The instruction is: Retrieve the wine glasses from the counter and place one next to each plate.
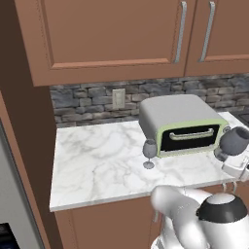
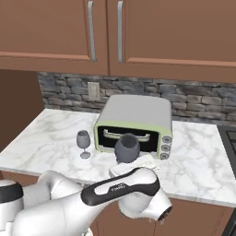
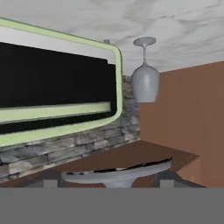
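Right base view: the gripper [image 2: 130, 162] holds one wine glass [image 2: 126, 148], fingers pinching its foot. Another glass [image 2: 83, 140] waits left of it. No plates served yet.

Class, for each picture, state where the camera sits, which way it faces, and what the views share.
Left base view: behind the arm to its left, facing forward and down at the counter; white arm at lower right.
Right base view: behind it to the right, same counter; arm at lower left.
Hand view: on the hand, rolled upside down, facing the toaster oven; gripper at bottom.
Shared: all show the standing glass; both base views show the raised glass.
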